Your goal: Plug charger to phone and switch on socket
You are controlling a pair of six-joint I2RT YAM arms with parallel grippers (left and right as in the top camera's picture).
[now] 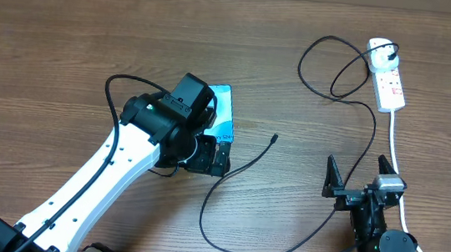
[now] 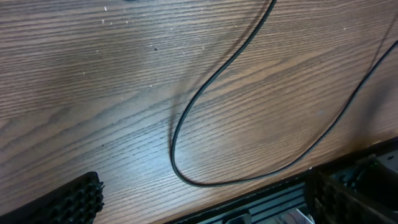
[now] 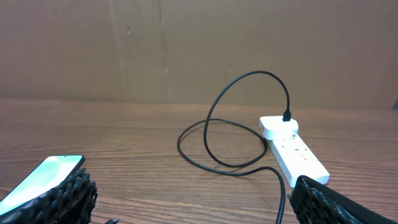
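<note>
The phone (image 1: 224, 109) lies flat on the table with its light blue screen up, partly under my left arm; it also shows in the right wrist view (image 3: 40, 177). The charger's black cable (image 1: 242, 165) loops over the table, and its connector tip (image 1: 275, 136) lies free to the right of the phone. Its plug (image 1: 393, 53) sits in the white socket strip (image 1: 390, 80), which also shows in the right wrist view (image 3: 298, 152). My left gripper (image 1: 210, 156) is open and empty just in front of the phone, over the cable (image 2: 186, 124). My right gripper (image 1: 359, 175) is open and empty near the front right.
The strip's thick white lead (image 1: 397, 152) runs down the right side, past my right gripper. The table's front edge with a metal rail (image 2: 273, 202) is close to my left gripper. A brown wall (image 3: 186, 43) stands behind the table.
</note>
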